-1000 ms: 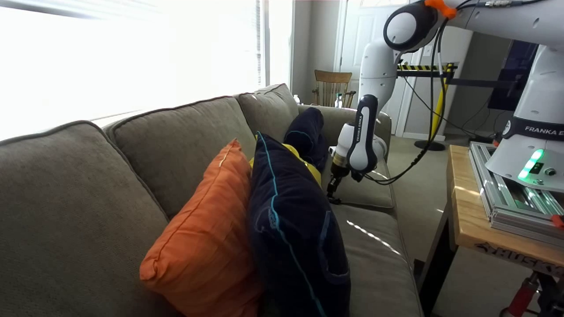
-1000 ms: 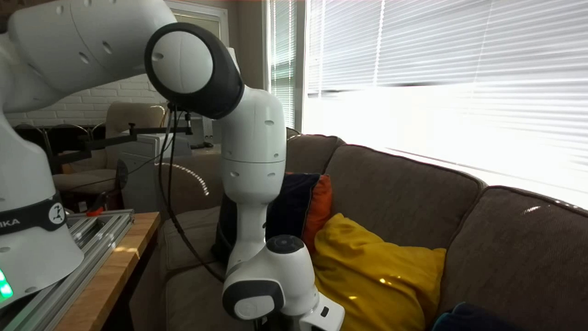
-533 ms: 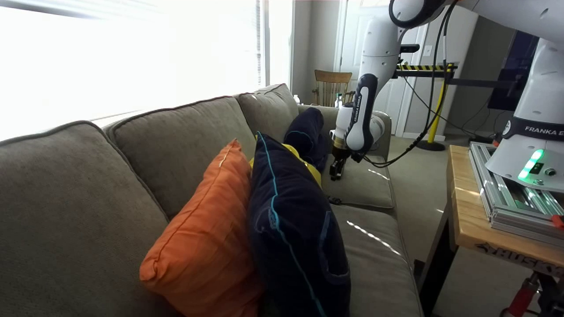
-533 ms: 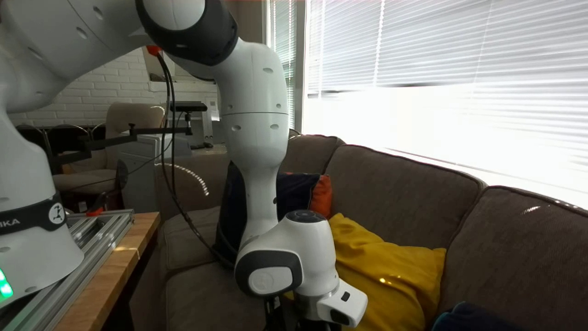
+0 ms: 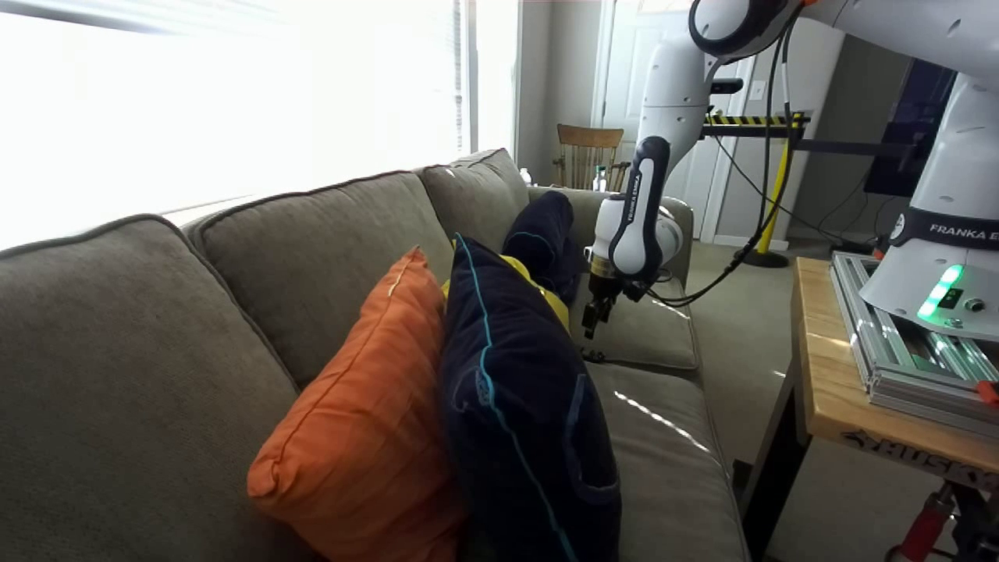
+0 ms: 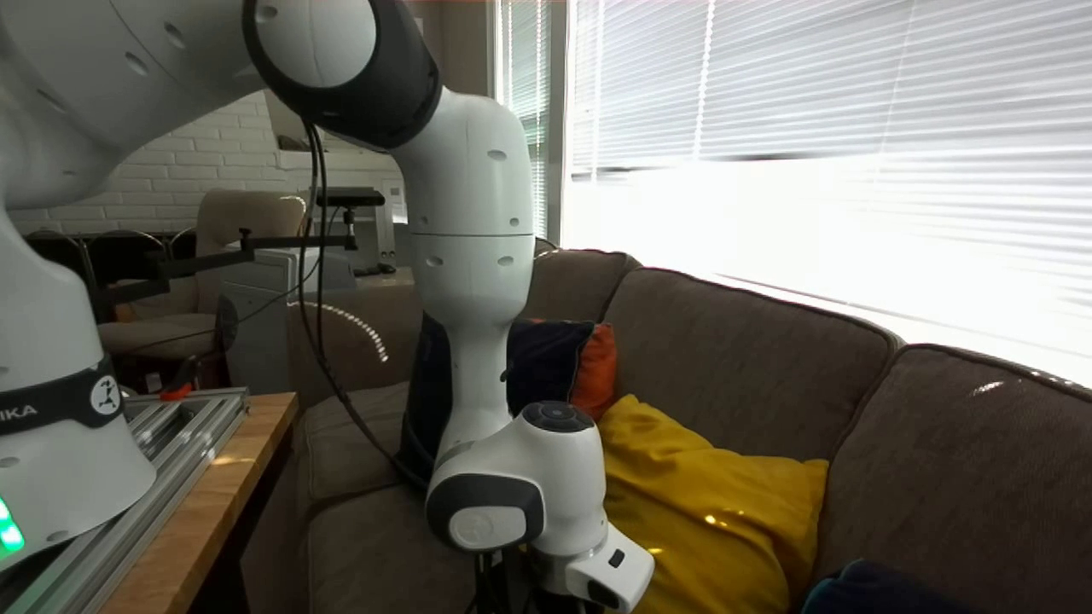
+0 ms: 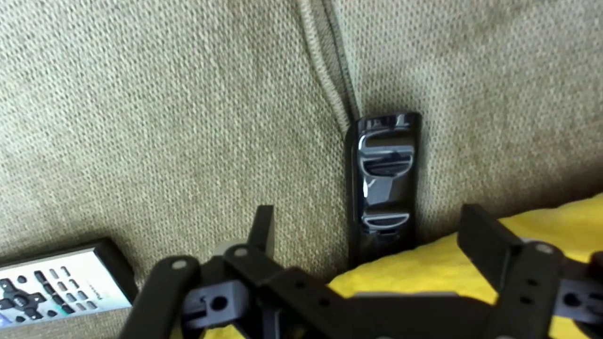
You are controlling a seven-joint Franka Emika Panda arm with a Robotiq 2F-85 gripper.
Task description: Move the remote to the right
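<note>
Gripper (image 7: 368, 226), jaws spread and holding nothing, poised above the black remote (image 7: 386, 181), which lies apart below on the sofa seat (image 7: 212, 141). In the wrist view its long axis crosses the closing line; straight descent should probably span its narrow width.

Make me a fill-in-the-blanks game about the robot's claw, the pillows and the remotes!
1. In the wrist view, the bright pillow by the black remote is ____.
2. In an exterior view, an ____ pillow is beside the big navy pillow.
3. The claw is not shut; it is ____.
4. Counting the light-faced remote, the wrist view shows ____ remotes.

Missing words: yellow; orange; open; two.
</note>
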